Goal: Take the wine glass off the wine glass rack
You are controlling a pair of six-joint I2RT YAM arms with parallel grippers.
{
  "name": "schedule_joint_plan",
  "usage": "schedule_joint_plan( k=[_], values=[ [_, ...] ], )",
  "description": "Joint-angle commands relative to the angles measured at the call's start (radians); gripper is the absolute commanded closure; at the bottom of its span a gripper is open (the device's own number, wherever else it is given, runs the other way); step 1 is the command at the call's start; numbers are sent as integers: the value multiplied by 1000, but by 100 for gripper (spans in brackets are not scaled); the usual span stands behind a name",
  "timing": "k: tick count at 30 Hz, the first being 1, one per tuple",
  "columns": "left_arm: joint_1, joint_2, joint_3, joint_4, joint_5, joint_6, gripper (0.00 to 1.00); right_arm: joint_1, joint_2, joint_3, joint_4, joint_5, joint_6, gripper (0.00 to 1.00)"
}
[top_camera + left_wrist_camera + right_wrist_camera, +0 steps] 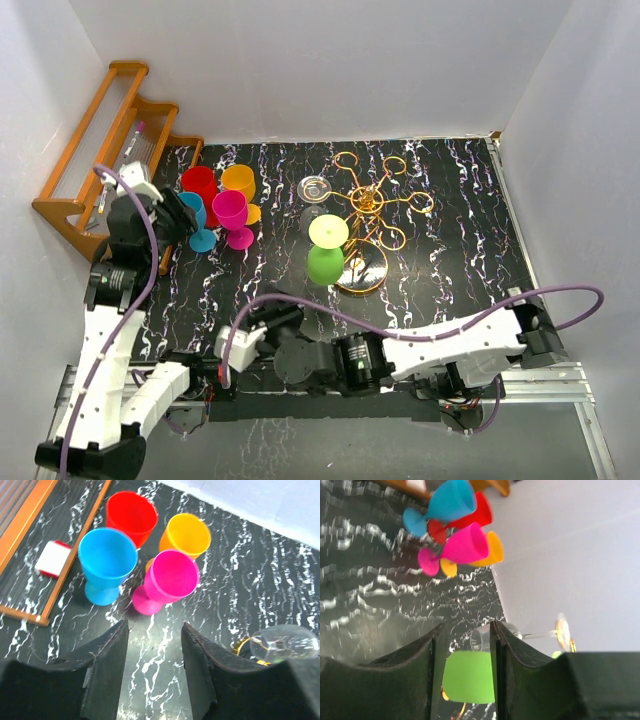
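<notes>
From the top view I saw the wine glass rack [368,205] standing right of the table's [460,270] centre. A green wine glass [325,262] hung bowl-down on its near-left side, foot uppermost. A clear wine glass [316,187] hung just behind it on the rack's left. A red goblet [198,182], an orange goblet [238,180], a blue goblet [195,215] and a pink goblet [230,210] stood clustered to the left, well apart from the rack. A wooden shelf [105,150] leaned in the far-left corner. The left gripper [180,214] sat just beside the blue goblet. The right gripper [272,318] hovered near the table's front, short of the green glass.

In the left wrist view, the left gripper [154,627] had its fingers spread with nothing between them, only marbled tabletop. The four goblets stood upright ahead, and the clear glass showed at the lower right edge.

In the right wrist view, the right gripper [465,627] was likewise parted and empty. Through the gap I made out the green glass's bowl beyond the fingertips, and past it the clear glass, its foot against a gold ring. The picture was somewhat blurred.
</notes>
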State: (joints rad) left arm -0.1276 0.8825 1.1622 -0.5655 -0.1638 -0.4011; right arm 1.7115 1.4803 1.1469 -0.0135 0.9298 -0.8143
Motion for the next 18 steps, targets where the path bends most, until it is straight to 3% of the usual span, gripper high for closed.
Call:
schedule_joint_plan(
  k=[1,5,10,14,18],
  values=[
    [-2,-72,-106,-35,-86,-35,53,50,-26,254,-197,25,189,61],
    [-3,-104,-146,-31,-82,-38,52,-26,-56,430,-389,-16,386,70],
    [-3,-86,-188,15,-15,-46,52,-228,-83,684,-676,-353,808,73],
    [-2,-73,-216,72,108,-63,52,-338,-57,854,-887,-499,1110,56],
    [-3,-52,-209,110,219,-76,52,-603,-125,806,-922,-796,1325,45]
  ],
)
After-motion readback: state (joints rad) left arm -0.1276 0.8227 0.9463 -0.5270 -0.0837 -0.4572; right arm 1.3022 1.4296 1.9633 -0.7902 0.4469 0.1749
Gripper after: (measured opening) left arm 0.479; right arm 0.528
